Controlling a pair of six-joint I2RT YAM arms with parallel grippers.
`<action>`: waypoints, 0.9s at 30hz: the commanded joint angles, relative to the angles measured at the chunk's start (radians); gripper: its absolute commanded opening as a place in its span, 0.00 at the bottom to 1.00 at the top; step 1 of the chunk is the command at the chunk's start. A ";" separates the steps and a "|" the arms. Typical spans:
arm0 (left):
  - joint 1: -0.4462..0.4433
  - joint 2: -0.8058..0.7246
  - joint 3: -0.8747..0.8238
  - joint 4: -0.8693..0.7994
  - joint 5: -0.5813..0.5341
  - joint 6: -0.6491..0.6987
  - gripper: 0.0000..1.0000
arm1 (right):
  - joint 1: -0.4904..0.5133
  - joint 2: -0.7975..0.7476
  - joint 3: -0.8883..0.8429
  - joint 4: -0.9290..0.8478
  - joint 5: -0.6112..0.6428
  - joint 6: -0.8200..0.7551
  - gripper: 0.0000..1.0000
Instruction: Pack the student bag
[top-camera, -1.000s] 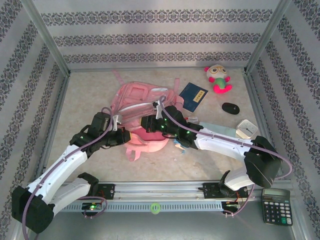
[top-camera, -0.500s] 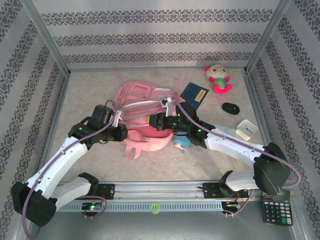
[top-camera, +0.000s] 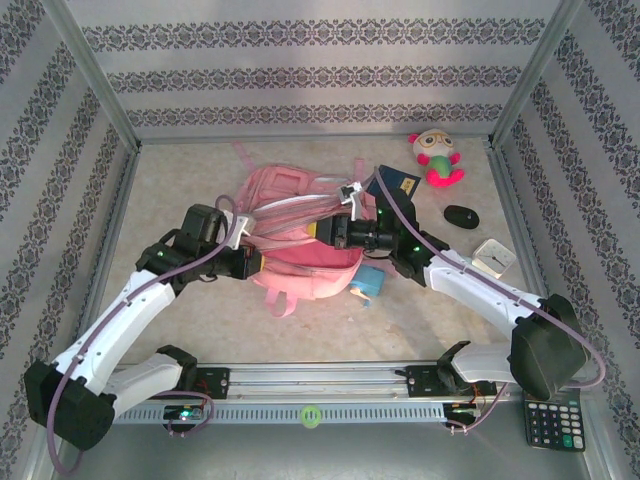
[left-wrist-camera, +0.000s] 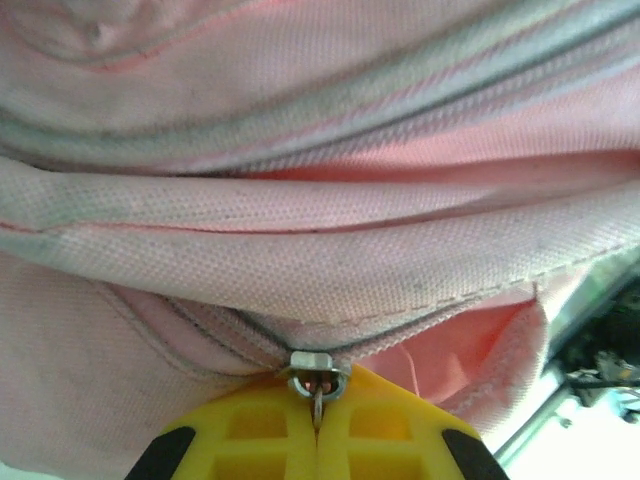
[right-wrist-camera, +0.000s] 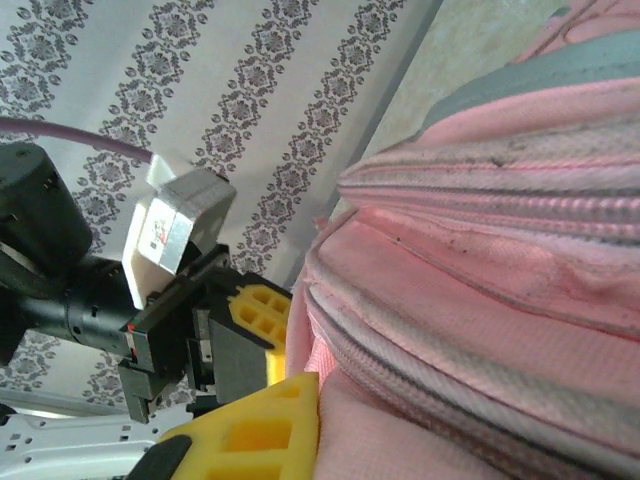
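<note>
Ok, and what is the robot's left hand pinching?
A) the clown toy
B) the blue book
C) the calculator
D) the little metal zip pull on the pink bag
D: in the left wrist view the left gripper has its yellow jaws shut together on the metal zip pull of the pink student bag.

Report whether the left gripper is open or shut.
Shut: the left gripper pinches the metal zip pull of the backpack, yellow fingers touching.

a lab test booth: metal frame (top-camera: 95, 78), wallpapered panels (top-camera: 320, 80), mounting rail (top-camera: 320, 378) along the table (top-camera: 180, 300) edge.
</note>
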 joint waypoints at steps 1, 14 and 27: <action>0.006 -0.080 -0.095 0.085 0.060 -0.144 0.00 | -0.011 0.033 0.102 0.018 -0.034 -0.050 0.01; -0.097 -0.106 -0.195 0.403 0.104 -0.333 0.00 | 0.134 0.164 0.150 0.043 0.208 -0.062 0.71; -0.097 -0.029 -0.201 0.456 0.124 -0.320 0.00 | 0.299 0.078 -0.032 0.101 0.534 0.161 0.78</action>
